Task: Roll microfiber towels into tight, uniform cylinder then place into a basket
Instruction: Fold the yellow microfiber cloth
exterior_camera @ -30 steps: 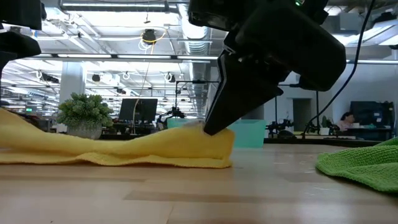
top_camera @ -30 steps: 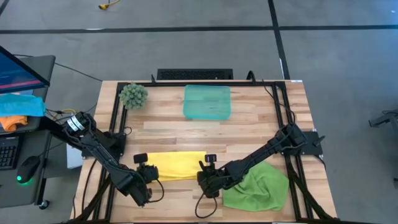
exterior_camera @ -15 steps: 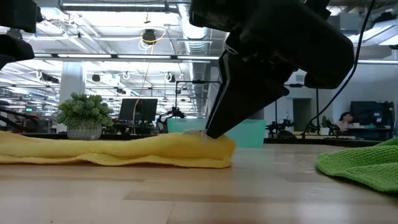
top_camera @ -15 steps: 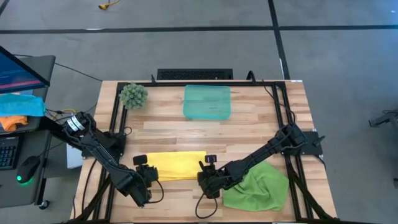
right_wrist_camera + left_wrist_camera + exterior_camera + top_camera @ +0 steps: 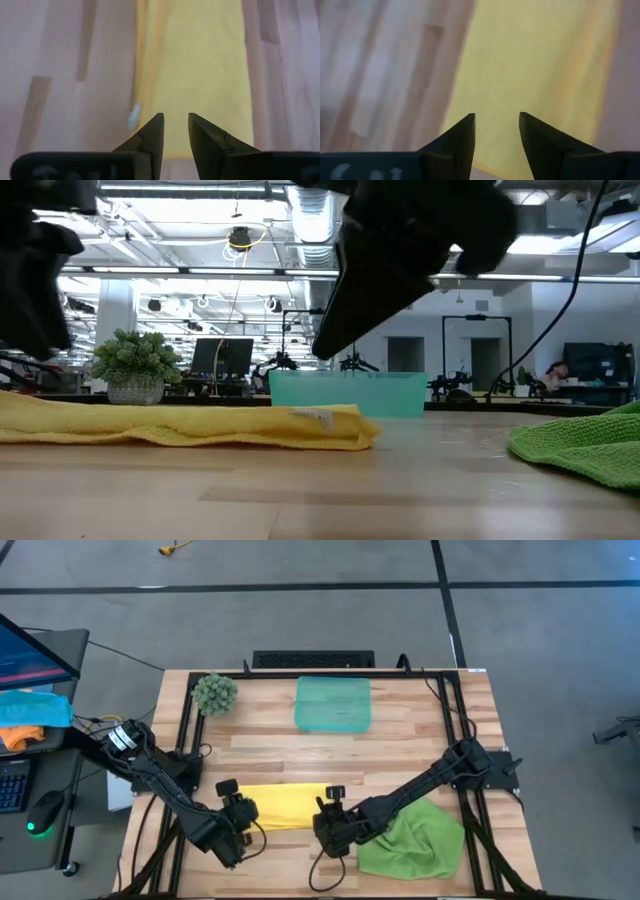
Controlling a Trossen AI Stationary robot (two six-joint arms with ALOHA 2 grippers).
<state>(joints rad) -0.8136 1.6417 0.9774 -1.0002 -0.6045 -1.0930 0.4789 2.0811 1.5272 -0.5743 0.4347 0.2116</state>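
Observation:
The yellow towel (image 5: 285, 807) lies on the table as a flat, folded strip, running left to right near the front edge. My left gripper (image 5: 244, 813) stands open over its left end (image 5: 535, 65). My right gripper (image 5: 326, 813) stands open over its right end (image 5: 195, 65). In the low view the right gripper (image 5: 325, 350) is clear above the cloth (image 5: 180, 427). The green towel (image 5: 415, 838) lies crumpled at the front right. The teal basket (image 5: 333, 703) stands at the far middle.
A green potted plant sits at the far left corner. Bare wood lies between the yellow towel and the basket. Dark frame rails (image 5: 455, 730) run along the table's sides. Blue and orange cloths (image 5: 30, 715) lie off the table to the left.
My right gripper has risen off the yellow towel's right end, which now lies flat on the table. The towel's left end, held up a second ago, has sunk to the table as well. My left gripper has turned at the wrist.

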